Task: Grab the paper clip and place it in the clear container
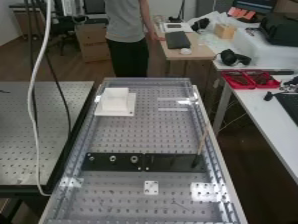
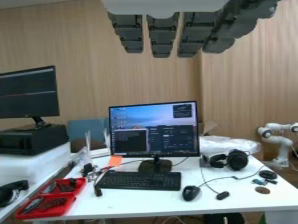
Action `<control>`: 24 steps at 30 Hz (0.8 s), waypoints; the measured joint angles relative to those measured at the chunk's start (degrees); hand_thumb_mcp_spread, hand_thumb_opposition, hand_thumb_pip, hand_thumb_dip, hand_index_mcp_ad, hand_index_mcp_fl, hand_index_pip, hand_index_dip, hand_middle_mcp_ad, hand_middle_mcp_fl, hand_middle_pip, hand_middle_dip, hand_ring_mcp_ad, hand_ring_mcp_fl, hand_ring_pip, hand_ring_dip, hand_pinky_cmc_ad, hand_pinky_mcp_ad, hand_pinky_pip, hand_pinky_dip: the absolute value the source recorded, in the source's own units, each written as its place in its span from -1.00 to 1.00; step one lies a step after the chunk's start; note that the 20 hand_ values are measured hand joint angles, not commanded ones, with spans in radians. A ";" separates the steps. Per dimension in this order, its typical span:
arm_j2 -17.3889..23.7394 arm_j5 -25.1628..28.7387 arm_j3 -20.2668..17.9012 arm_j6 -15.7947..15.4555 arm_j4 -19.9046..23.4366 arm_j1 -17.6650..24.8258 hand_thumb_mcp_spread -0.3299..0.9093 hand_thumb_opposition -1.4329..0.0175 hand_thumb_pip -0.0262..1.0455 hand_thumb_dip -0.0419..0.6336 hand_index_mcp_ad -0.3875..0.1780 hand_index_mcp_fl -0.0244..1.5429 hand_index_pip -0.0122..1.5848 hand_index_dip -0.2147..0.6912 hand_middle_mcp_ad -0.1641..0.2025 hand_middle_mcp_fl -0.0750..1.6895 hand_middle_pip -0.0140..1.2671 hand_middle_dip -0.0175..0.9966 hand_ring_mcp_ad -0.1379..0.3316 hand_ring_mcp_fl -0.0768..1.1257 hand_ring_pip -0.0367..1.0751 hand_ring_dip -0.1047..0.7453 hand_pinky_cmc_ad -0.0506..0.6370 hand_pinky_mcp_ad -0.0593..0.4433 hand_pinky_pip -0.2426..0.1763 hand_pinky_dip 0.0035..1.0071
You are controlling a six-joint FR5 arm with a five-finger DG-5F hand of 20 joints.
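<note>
Open fingers, set for a small pick
The hand (image 2: 161,37) has its fingers straight and a little apart, clamped on nothing, presumably to leave room for a pinch. On the table (image 1: 126,135), a thin shape toward the near edge may be the paper clip (image 1: 179,204), and the pale patch by the near right corner the clear container (image 1: 205,192); I cannot tell for sure. The black strip (image 1: 113,161) probably serves to keep the slim stick (image 1: 202,141) standing.
</note>
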 joint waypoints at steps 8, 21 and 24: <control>0.00 0.21 0.07 -0.07 0.02 0.07 -0.18 0.25 -0.50 -0.85 0.35 -0.95 -0.92 -0.29 0.27 -0.91 -0.82 -0.84 0.14 -0.87 -0.80 -0.67 -0.29 -0.03 0.02 -0.58; 0.14 1.89 -2.97 0.05 2.51 0.21 -0.18 0.12 -0.49 -0.84 0.43 -0.94 -0.88 -0.14 0.45 -0.91 -0.76 -0.75 0.45 -0.87 -0.76 -0.63 0.06 0.29 -0.12 -0.39; 0.15 2.84 -4.52 -0.23 4.09 0.34 -0.17 0.11 -0.49 -0.83 0.43 -0.94 -0.88 -0.14 0.50 -0.91 -0.76 -0.76 0.45 -0.87 -0.74 -0.61 0.10 0.28 -0.20 -0.40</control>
